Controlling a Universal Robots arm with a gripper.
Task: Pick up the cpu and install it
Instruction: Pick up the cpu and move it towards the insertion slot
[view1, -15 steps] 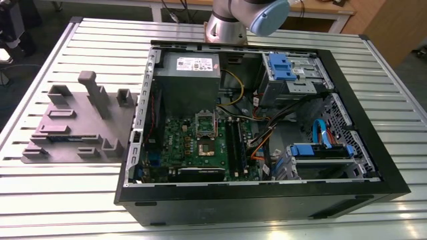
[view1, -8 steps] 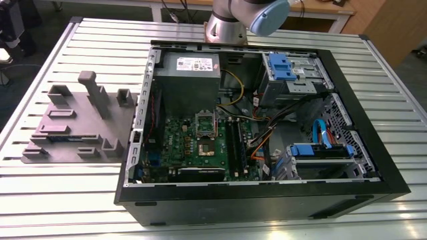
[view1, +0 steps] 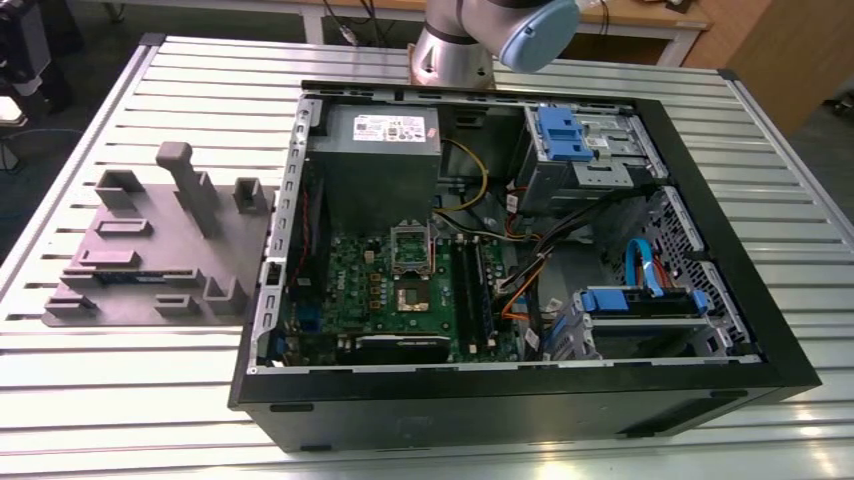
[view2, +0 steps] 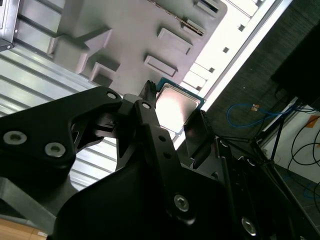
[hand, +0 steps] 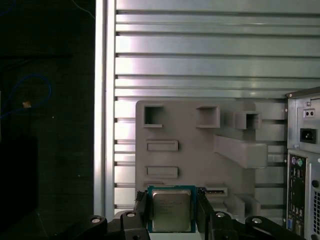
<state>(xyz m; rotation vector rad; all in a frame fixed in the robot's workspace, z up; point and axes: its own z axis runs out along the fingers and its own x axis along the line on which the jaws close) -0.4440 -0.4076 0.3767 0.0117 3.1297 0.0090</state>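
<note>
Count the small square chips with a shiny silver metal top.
1. The small flat square chip with the silver metal top is clamped between the black gripper's fingers in both wrist views, the grey moulded tray behind it. Another may be hidden inside the black computer case.

In the exterior view you have even, bright light, with a soft sheen on the ribbed tabletop (view1: 120, 400) and shadow inside the computer case (view1: 534, 400). In the second wrist view, glare whitens the cpu (view2: 172, 105) in the tool (view2: 174, 107), and the tabletop beyond it burns out.
</note>
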